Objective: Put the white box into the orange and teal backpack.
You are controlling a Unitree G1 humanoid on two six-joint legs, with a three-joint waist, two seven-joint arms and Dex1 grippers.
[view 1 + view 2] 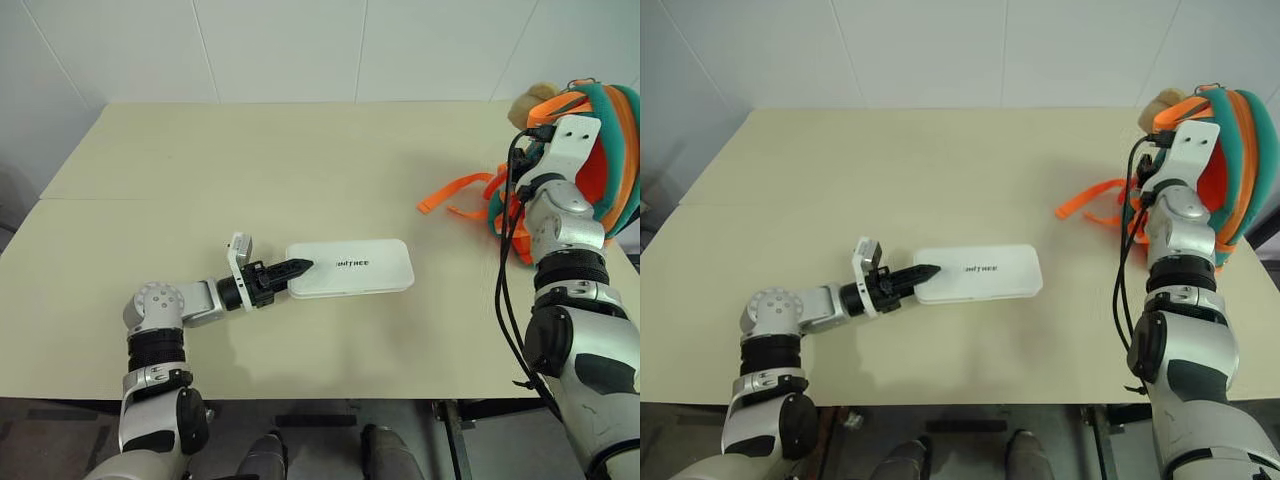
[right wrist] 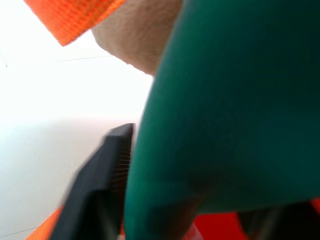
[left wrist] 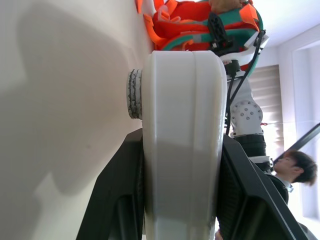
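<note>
The white box (image 1: 350,267) is held flat just above the middle of the table, dark lettering up. My left gripper (image 1: 300,266) is shut on its left end; in the left wrist view the box (image 3: 180,140) sits between the two black fingers (image 3: 120,200). The orange and teal backpack (image 1: 610,140) stands at the table's right edge, with a tan plush head (image 1: 530,100) at its top. My right gripper (image 2: 200,175) is at the backpack's upper rim, and the teal trim (image 2: 225,100) lies between its fingers (image 2: 107,165). The right wrist hides that grip in the eye views.
The beige table (image 1: 250,170) stands against a white wall. Orange straps (image 1: 455,195) trail from the backpack leftward over the tabletop. A person (image 3: 295,167) is at the side, beyond the backpack.
</note>
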